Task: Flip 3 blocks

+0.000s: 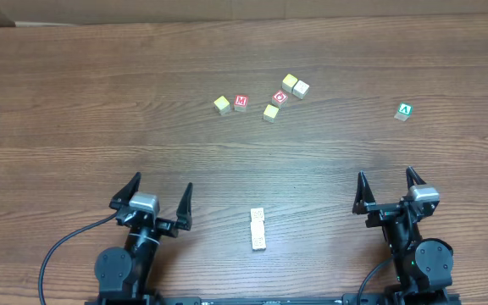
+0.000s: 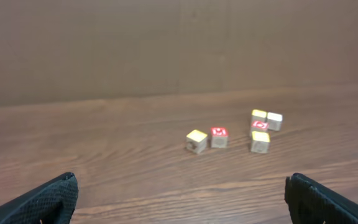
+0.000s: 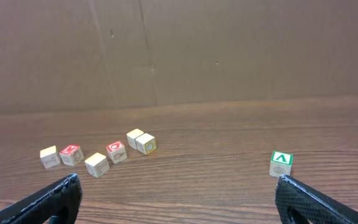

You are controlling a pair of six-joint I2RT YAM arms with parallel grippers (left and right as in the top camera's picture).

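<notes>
Three pale cream blocks (image 1: 258,229) lie touching in a short row on the table near its front edge, between my two arms, and show only in the overhead view. My left gripper (image 1: 161,182) stands open to their left, a little apart, with nothing between its fingers. My right gripper (image 1: 386,174) is open further off to their right, also empty. In the left wrist view the left gripper (image 2: 181,186) has its jaws wide over bare wood. The right gripper (image 3: 178,186) looks the same in the right wrist view.
A loose cluster of cubes lies mid-table: a yellow-topped cube (image 1: 222,104), a red M cube (image 1: 241,102), a red O cube (image 1: 280,97), another yellow cube (image 1: 270,112) and a touching pair (image 1: 295,85). A green V cube (image 1: 405,111) sits alone at the right.
</notes>
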